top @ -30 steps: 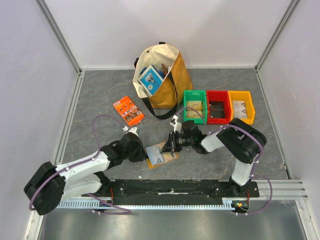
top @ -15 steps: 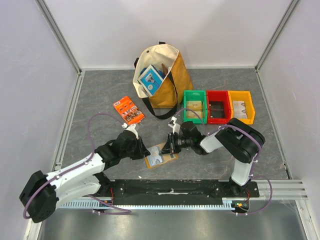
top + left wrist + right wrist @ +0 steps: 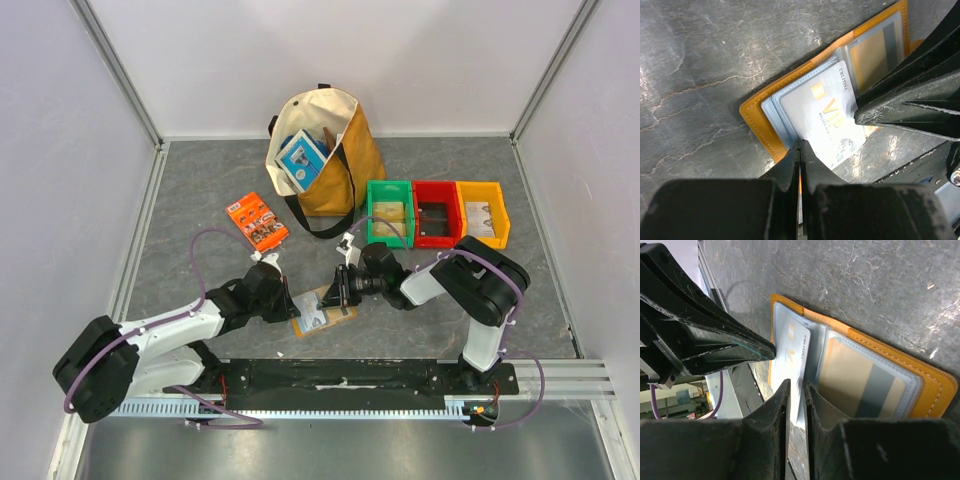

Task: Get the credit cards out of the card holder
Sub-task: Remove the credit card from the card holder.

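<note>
The card holder (image 3: 756, 125) lies open and flat on the tabletop (image 3: 700, 75) between the two arms, pockets up. The left gripper (image 3: 800, 147) is closed tight on nothing, its tip set down at the near edge of the holder, likely to pin it so it cannot slide. A pale card (image 3: 827, 125) sticks partway out of its pocket. The right gripper (image 3: 796, 390) has its jaws a narrow slit apart with that card's edge running into the gap; whether they actually pinch it I cannot tell. A second card (image 3: 865, 385) sits fully seated in the other pocket.
</note>
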`<action>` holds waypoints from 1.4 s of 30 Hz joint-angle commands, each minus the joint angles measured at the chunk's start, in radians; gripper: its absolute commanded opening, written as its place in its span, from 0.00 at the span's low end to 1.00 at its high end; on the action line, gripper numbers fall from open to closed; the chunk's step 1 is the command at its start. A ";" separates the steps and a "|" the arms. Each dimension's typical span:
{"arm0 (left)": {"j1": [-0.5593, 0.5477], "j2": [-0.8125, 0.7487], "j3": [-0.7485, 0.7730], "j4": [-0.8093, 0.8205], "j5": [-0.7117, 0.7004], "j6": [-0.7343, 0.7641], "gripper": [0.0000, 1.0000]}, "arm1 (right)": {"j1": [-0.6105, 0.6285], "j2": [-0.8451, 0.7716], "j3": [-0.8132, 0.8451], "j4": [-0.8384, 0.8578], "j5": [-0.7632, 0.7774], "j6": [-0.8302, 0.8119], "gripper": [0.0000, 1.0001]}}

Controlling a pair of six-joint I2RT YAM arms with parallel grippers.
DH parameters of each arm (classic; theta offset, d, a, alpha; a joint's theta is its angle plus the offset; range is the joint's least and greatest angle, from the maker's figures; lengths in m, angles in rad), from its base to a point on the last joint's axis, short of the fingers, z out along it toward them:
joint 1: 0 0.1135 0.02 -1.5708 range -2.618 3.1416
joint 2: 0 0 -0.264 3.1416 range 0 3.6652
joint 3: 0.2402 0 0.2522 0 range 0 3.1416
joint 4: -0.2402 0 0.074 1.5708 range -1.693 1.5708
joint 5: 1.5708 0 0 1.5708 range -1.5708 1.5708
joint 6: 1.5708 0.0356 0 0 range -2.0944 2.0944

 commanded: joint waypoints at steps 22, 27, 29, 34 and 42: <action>0.005 0.044 -0.037 0.022 -0.017 0.015 0.02 | -0.036 0.001 -0.045 0.149 -0.058 0.060 0.00; 0.010 0.041 -0.043 0.031 -0.011 0.014 0.02 | -0.056 0.001 -0.062 0.151 -0.061 0.059 0.00; 0.010 0.039 -0.043 0.032 -0.009 0.014 0.02 | -0.057 0.001 -0.062 0.151 -0.064 0.059 0.00; 0.016 0.032 -0.040 0.034 -0.001 0.014 0.02 | -0.062 0.001 -0.061 0.140 -0.064 0.054 0.00; 0.016 -0.082 -0.004 0.094 0.083 -0.006 0.26 | -0.063 0.027 -0.056 0.152 -0.077 0.058 0.00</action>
